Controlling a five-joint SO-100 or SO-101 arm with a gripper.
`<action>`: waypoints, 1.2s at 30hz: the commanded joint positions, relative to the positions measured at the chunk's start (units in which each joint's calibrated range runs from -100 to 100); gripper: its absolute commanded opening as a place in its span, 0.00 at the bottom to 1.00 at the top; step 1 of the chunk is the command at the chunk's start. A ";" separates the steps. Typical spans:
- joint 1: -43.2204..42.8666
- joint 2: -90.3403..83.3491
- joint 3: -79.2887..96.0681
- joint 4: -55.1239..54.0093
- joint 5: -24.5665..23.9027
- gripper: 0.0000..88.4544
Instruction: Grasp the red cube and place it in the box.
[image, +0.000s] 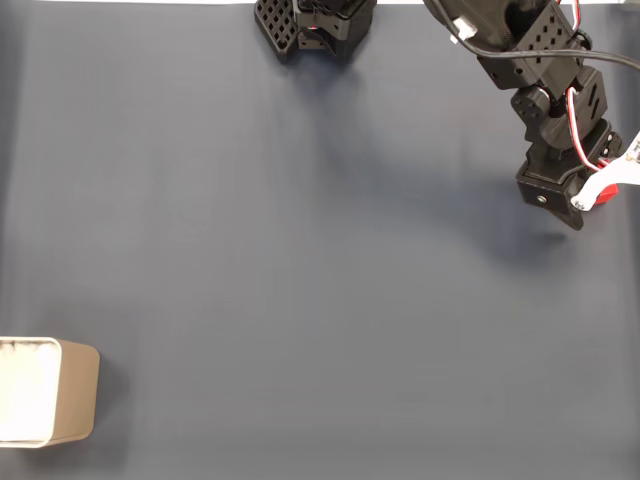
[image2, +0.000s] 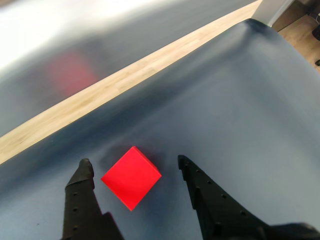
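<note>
In the fixed view the box (image: 60, 392) is cut by the left edge, so only its right part shows. The red cube (image: 603, 196) is mostly hidden behind the arm at the far right; only a small red bit is seen. The gripper (image: 600, 200) is partly cut there, and its opening cannot be judged. In the wrist view the fingers (image2: 82, 200) are cut by the bottom edge. The far left area is blurred, with an unclear reddish spot (image2: 72, 74).

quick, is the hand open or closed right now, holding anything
Hand: open, fingers on either side of the small matte bright-red cube on the dark mat, not yet closed on it.
</note>
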 joint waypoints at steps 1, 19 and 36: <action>-1.05 -1.53 -0.58 0.34 0.73 0.45; -4.32 -2.14 -1.12 0.83 0.29 0.45; -4.32 -7.77 3.99 6.16 1.81 0.44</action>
